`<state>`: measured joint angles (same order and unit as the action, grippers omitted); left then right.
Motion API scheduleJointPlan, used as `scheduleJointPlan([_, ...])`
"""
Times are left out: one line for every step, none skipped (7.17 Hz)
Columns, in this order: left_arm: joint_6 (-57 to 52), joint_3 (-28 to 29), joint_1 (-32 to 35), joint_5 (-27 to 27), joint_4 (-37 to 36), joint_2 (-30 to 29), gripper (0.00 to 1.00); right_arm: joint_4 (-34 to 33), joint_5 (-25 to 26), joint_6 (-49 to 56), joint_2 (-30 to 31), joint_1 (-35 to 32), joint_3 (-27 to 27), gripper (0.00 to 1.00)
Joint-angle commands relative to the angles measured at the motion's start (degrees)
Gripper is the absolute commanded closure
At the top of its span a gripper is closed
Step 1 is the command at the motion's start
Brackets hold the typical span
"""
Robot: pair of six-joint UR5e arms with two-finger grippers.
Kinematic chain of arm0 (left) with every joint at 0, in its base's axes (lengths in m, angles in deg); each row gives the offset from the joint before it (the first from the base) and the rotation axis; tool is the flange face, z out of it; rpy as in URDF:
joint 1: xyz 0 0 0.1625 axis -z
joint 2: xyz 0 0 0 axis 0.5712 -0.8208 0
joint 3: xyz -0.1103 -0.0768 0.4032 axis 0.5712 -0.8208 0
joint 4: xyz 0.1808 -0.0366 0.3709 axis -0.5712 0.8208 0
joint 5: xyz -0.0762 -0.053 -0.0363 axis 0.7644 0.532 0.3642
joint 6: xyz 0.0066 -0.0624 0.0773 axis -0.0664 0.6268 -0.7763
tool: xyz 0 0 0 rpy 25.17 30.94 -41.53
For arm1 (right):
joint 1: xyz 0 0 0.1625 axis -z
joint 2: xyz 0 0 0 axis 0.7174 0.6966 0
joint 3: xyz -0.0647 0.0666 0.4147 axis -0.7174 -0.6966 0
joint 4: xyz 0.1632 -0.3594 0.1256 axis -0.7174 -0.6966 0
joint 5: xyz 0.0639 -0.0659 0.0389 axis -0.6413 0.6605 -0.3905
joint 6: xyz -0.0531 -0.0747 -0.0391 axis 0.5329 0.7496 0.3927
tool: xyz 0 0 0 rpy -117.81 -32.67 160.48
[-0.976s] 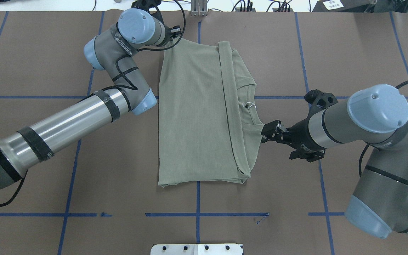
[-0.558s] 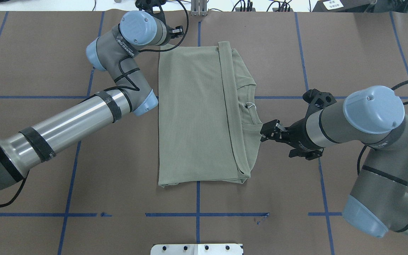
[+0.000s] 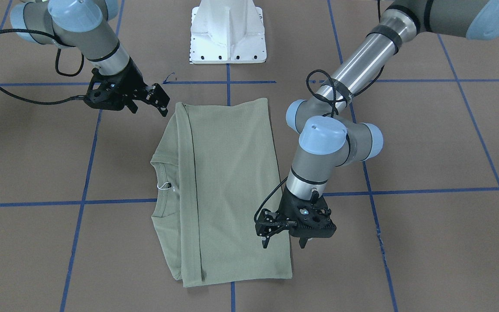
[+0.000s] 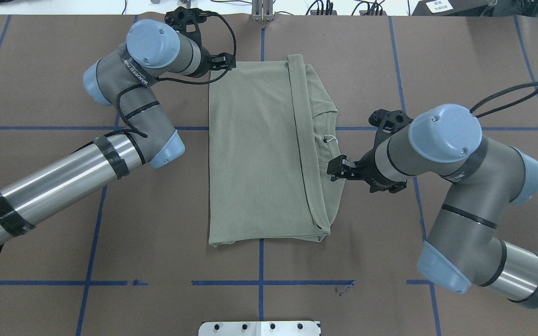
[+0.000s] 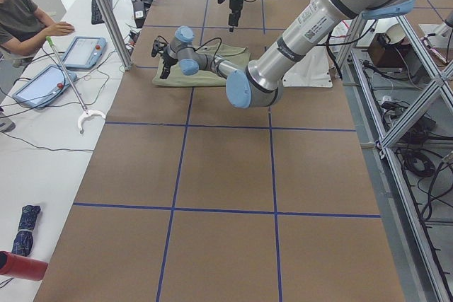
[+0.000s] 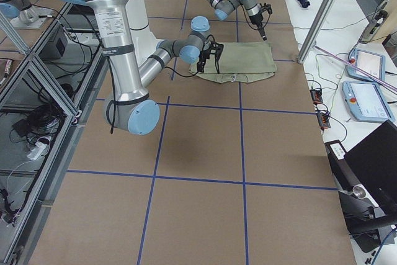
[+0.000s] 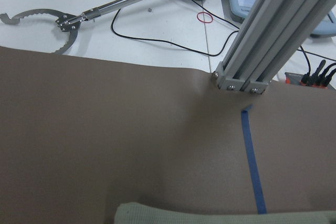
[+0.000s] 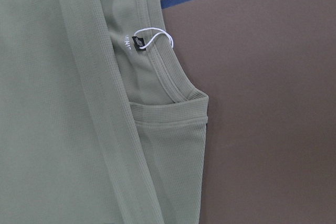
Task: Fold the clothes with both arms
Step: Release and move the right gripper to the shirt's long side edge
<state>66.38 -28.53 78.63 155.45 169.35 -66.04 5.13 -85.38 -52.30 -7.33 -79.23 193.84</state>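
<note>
Brown, blue-taped counter carries a folded sage-green shirt; left fingers and right fingers spread apart at its edges.

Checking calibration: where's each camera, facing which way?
Front-facing: across the table, steeply down on shirt; left arm, right arm, pedestal.
Overhead: behind robot, looking down; both arms.
Exterior left: table's end; left arm nearest.
Exterior right: opposite end; right arm nearest.
Left wrist: toward far edge, frame post; no arm.
Right wrist: down on neckline; no arm.
All share shirt.
</note>
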Motion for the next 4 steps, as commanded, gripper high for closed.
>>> scheduleJointPlan([-0.04, -14.68, -0.64, 3.57, -8.32, 6.61, 0.00, -5.12, 4.17, 7.64, -5.61, 2.69, -6.08, 0.00])
scheduleJointPlan([-0.04, -20.57, -1.60, 3.67, -9.22, 10.29, 0.00, -5.91, 6.20, 7.93, -6.32, 5.06, -7.06, 0.00])
scheduleJointPlan([-0.04, -24.46, -3.18, 3.94, -10.80, 12.24, 0.00, -7.14, 7.26, 8.37, -7.37, 6.56, -6.99, 0.00])
scheduleJointPlan([0.04, -25.19, -3.63, 3.94, -11.42, 12.35, 0.00, -7.85, 7.36, 8.37, -7.99, 7.10, -6.03, 0.00])
